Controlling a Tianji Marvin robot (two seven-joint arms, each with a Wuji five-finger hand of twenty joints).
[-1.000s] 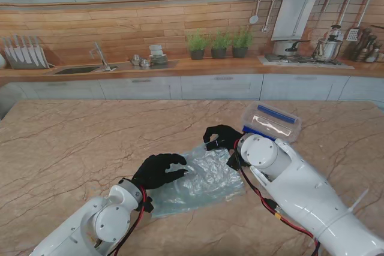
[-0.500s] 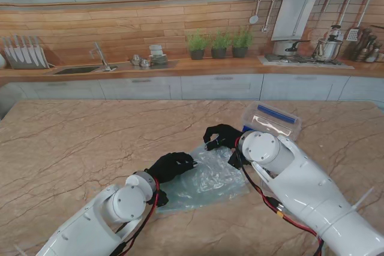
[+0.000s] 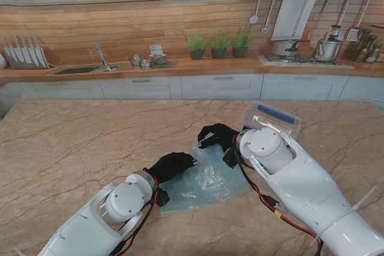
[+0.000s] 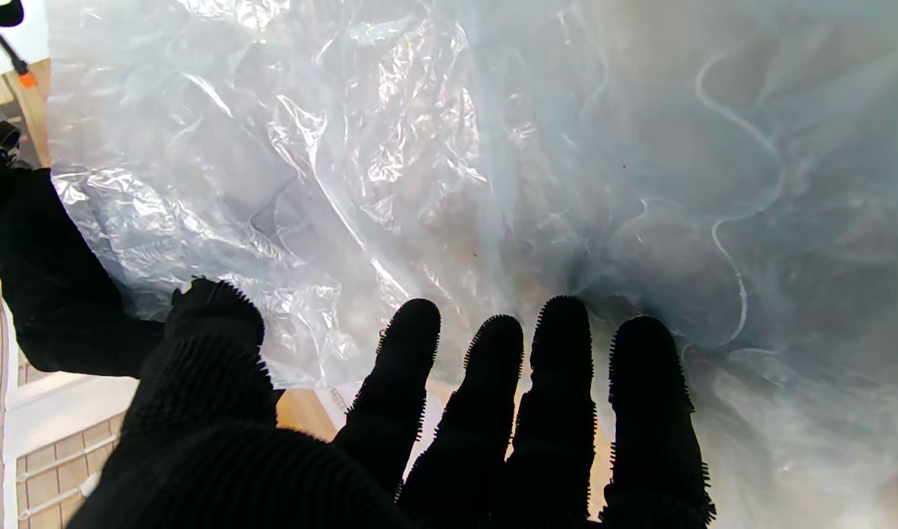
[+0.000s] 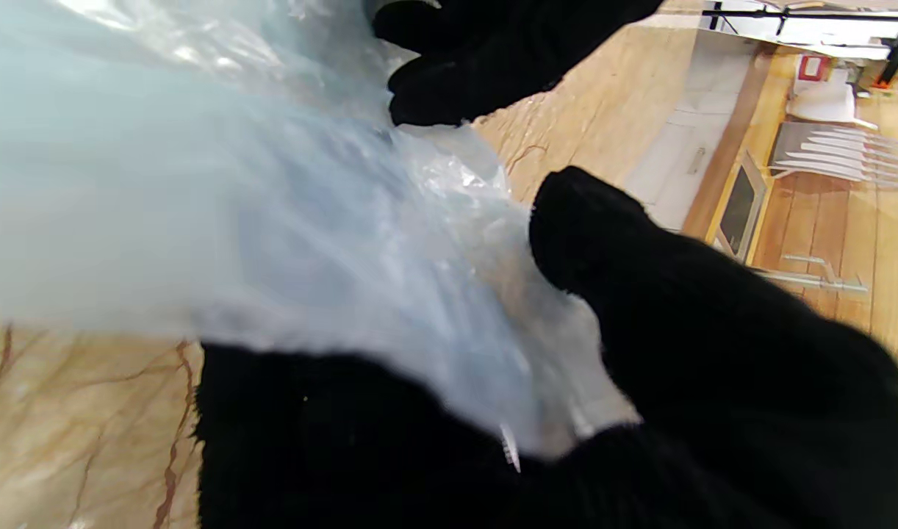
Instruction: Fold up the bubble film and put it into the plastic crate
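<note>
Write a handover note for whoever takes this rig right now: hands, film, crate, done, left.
Left hand: fingers part open, hovering at the bubble film's left edge, holding nothing.
Right hand: pinching the film's far edge, which is lifted off the table.
Plastic crate: on the table to the right of the film, behind the right arm; it is empty.
Done: film gripped, fold apparently begun.
Left: finish the fold, then put the film in the crate.

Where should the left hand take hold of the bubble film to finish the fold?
Probably its loose left edge: the bubble film's far part is lifted off the table, right hand already pinching the far corner. The left hand could come from the left and pinch that edge.
</note>
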